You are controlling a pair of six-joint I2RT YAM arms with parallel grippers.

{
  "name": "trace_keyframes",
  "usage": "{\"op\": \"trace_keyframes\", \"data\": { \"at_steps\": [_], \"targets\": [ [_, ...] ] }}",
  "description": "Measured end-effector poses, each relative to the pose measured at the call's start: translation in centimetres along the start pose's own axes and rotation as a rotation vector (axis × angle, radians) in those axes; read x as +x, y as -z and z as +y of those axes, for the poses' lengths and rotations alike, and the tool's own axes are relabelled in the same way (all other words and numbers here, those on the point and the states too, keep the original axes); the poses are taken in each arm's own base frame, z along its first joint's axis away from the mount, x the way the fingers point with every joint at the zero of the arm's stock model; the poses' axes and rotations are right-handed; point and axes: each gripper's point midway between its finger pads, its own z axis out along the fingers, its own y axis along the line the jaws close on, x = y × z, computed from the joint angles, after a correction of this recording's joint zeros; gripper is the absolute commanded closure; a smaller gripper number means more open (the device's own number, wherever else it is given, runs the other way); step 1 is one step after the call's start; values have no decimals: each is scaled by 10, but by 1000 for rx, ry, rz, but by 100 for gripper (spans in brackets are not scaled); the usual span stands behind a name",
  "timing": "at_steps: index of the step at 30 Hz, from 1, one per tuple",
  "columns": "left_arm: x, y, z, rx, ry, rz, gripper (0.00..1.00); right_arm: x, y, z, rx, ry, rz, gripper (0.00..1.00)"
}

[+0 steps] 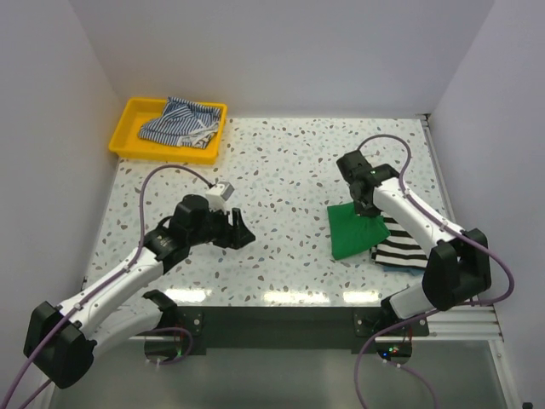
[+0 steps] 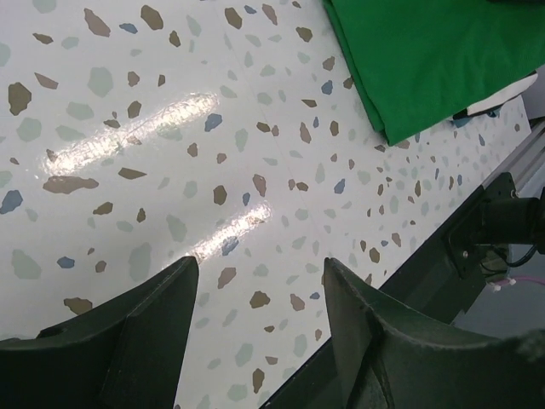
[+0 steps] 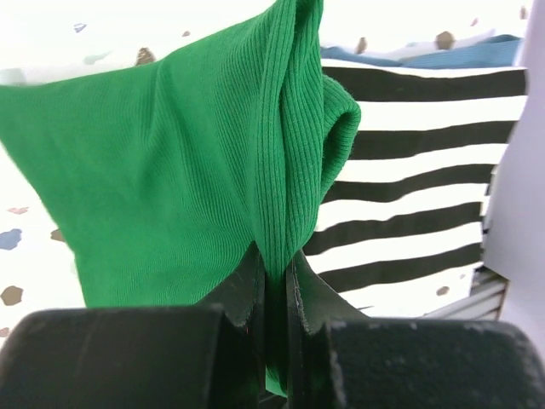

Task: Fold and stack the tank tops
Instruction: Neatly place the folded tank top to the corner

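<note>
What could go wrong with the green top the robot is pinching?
The right gripper pinches only a bunched ridge of the green tank top, so the cloth might slip free, or its fold could come undone. It also lies against the black-and-white striped top, so tugging it may rumple that one too.

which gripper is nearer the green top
Right. The right gripper is shut on a bunched fold of the green top. The left gripper is open over the table, apart from the top, off to its left in the top view.
</note>
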Motion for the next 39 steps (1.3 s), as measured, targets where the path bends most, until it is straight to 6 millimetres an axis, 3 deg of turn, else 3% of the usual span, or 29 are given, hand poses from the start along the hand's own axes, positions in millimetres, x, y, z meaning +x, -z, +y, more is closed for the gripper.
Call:
{"op": "trace_keyframes", "data": {
  "at_steps": [13, 33, 39],
  "targets": [
    [12, -2, -3, 46, -7, 48, 35, -23, 20, -48, 73, -16, -11, 100],
    [13, -2, -5, 63, -12, 57, 35, -16, 41, -102, 96, -122, -5, 100],
    [14, -2, -5, 67, -12, 61, 35, -11, 37, -114, 101, -173, 23, 100]
  ]
}}
